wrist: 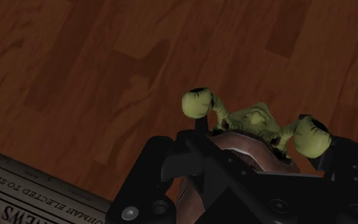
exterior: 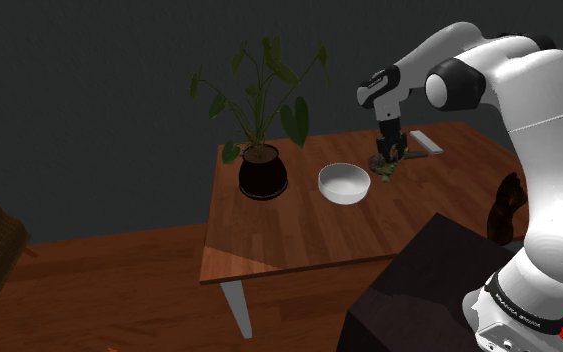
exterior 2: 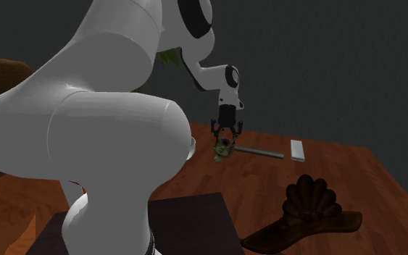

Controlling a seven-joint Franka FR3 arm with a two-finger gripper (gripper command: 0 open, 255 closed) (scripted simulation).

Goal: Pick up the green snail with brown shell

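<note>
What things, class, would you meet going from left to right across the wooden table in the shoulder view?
Leafy green plant in a dark round pot → white round bowl → green snail with brown shell → pale grey flat strip.

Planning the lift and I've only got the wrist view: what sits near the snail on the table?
Observer: A white bowl stands close beside the green snail, on the shoulder view's left of it.
Operator: Anything tall nearby?
Observer: A potted plant with tall leaves, beyond the bowl, further to that view's left.
Operator: And the other side?
Observer: A dark brown fan-shaped ornament, on the shoulder view's right of the snail, near the stand.
</note>
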